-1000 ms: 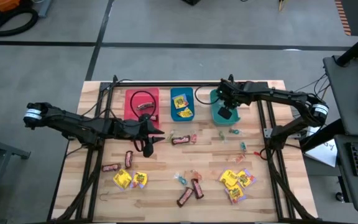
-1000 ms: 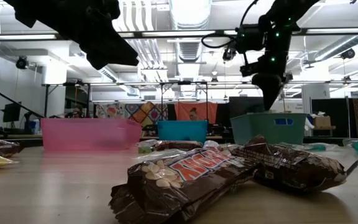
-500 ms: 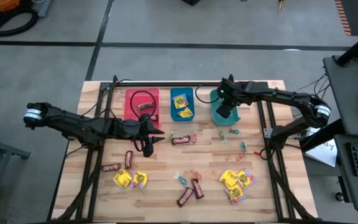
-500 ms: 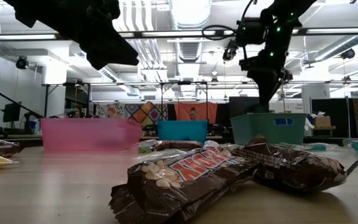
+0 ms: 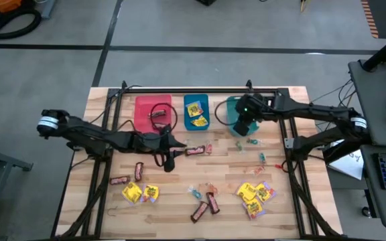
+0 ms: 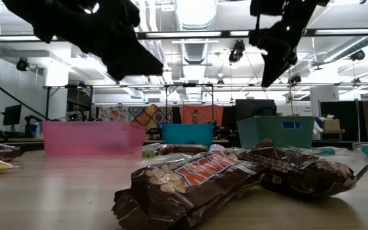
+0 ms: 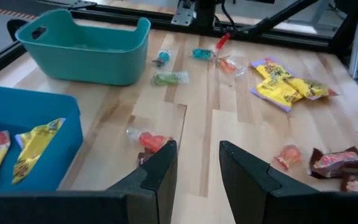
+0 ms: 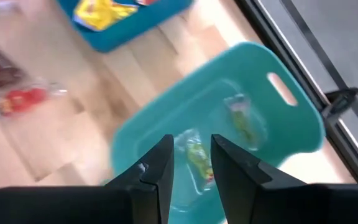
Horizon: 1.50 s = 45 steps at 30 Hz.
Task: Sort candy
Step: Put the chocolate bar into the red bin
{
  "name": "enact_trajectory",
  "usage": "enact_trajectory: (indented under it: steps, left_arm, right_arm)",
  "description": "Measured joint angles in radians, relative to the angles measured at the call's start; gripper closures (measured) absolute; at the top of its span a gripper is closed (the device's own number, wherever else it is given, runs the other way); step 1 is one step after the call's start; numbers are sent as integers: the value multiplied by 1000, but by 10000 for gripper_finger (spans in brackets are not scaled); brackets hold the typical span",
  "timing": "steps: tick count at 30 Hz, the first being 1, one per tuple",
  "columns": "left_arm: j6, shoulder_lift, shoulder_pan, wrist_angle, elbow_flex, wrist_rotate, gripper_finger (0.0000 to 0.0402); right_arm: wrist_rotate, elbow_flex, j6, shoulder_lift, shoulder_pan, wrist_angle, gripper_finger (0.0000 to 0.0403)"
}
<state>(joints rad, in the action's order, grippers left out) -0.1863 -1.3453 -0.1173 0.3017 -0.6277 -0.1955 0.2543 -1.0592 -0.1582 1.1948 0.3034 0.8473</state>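
Note:
Candy lies scattered on the wooden table: dark bars (image 5: 194, 150) (image 5: 139, 171) (image 5: 206, 204), yellow packets (image 5: 141, 193) (image 5: 256, 195) and small twist-wrapped pieces (image 5: 252, 141). More yellow packets (image 5: 197, 122) lie in the blue bin (image 5: 196, 102). Green twist pieces (image 8: 242, 119) lie in the teal bin (image 8: 291, 134). My left gripper (image 5: 169, 152) hangs open and empty above the table in front of the red bin (image 5: 143, 107); a red-wrapped piece (image 7: 151, 142) lies just beyond its fingers. My right gripper (image 5: 244, 124) hangs open and empty over the teal bin (image 5: 233, 107).
The three bins stand in a row near the table's far edge. A black cable (image 5: 154, 107) loops over the red bin. Black frame rails (image 5: 102, 167) (image 5: 288, 144) run along both sides of the table. A dark bar (image 6: 190, 182) lies close to the low camera.
My right gripper has risen from just above the teal bin to well above its rim. My left arm has reached a little toward the table's right, carrying its gripper closer to the dark bar in the middle. My right gripper has opened and let a green twist piece drop into the teal bin; no candy on the table has moved.

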Motion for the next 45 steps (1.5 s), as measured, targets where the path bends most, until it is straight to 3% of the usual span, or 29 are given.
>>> enact_trajectory:
  steps: [17,27,31,45]
  left_arm:
    - [93,-263,0,192,0,-4,288]
    - [168,-355,1,257,0,-8,166]
    - [177,-381,2,299,0,-15,140]
    - [194,-505,23,413,-10,-81,146]
  right_arm:
    - [9,0,-70,-7,-220,-33,307]
    - [11,0,-71,-6,-240,-63,307]
    - [11,0,-71,-6,-240,-76,307]
    - [11,1,-71,-6,-240,-78,307]
